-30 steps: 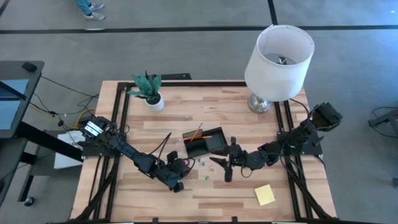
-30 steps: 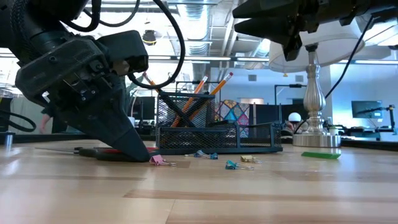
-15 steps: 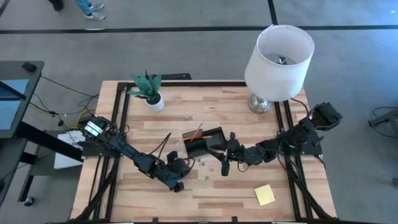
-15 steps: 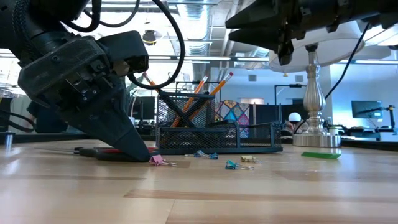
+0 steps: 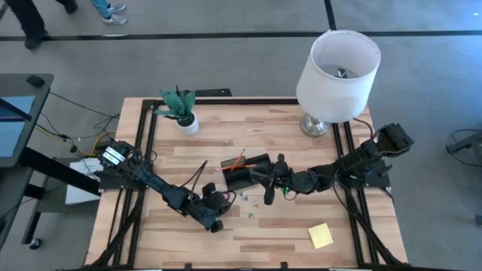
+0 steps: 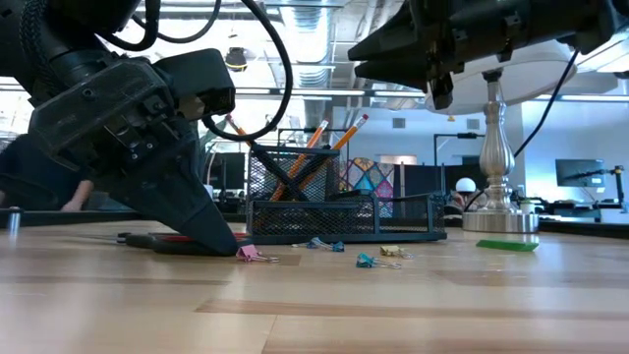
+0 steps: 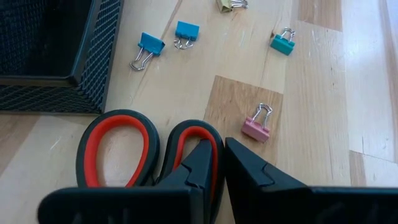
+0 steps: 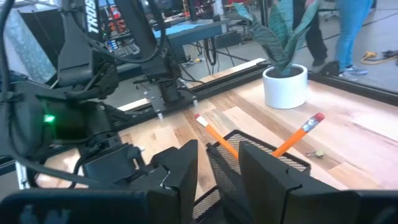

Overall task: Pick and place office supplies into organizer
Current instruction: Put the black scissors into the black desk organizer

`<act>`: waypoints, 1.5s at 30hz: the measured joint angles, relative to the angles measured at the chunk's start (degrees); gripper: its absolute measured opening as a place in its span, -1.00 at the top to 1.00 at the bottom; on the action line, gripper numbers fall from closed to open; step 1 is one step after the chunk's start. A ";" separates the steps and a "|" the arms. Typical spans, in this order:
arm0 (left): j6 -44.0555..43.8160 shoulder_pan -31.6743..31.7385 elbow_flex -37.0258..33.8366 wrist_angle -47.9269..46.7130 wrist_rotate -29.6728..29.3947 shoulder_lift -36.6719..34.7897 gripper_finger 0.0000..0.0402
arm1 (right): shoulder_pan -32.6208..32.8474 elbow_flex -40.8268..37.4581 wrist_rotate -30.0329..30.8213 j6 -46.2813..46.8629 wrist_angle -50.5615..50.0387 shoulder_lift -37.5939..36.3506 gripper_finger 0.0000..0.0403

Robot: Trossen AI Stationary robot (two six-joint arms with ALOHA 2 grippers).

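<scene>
The red-and-black-handled scissors (image 7: pixel 118 146) lie flat on the table, just near of the black mesh organizer (image 5: pixel 247 172). My left gripper (image 7: pixel 219 146) is shut on one of their handle loops; it also shows in the low view (image 6: pixel 224 241). Orange pencils (image 6: pixel 319 138) stand in the organizer's cup. Small clips, one pink (image 7: pixel 256 124), two blue, one teal and one yellow, lie loose beside the scissors. My right gripper (image 8: pixel 217 155) hangs open and empty above the table, at the organizer's right end (image 5: pixel 265 197). A yellow sticky-note pad (image 5: pixel 320 235) lies near the front right. A green block (image 6: pixel 506 245) lies by the lamp. My left gripper pinches the rim of one scissor handle loop (image 7: pixel 214 134), the loop next to the pink clip. One finger is inside the loop and one is outside. The fingers slant down from above, with their tips at the table. The scissors lie flat on the wood.
A white-shaded lamp (image 5: pixel 337 71) stands at the far right corner and a potted plant (image 5: pixel 181 109) at the far left. Black frame rails run along both sides of the table. People move in the room beyond.
My right gripper has moved toward the table's far edge, closing in on the organizer while staying above the table. My left gripper and the scissors have kept still.
</scene>
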 joint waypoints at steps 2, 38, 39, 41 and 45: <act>-0.08 0.00 0.00 -0.01 -0.01 0.00 0.89 | -0.47 0.00 0.00 0.00 0.00 0.00 0.44; 0.68 0.02 -0.09 2.89 0.29 -1.70 0.89 | -4.04 -0.02 0.00 0.00 0.00 0.00 0.44; 0.68 0.02 -0.11 2.51 0.46 -2.03 0.89 | -4.04 -0.02 0.00 0.00 0.00 0.00 0.44; 0.72 0.00 -0.11 2.34 0.44 -2.56 0.89 | -4.04 -0.02 0.00 0.00 0.00 0.00 0.44; 1.93 -0.04 -0.11 1.56 0.20 -4.82 0.89 | -4.04 -0.02 0.00 0.01 -0.15 0.02 0.44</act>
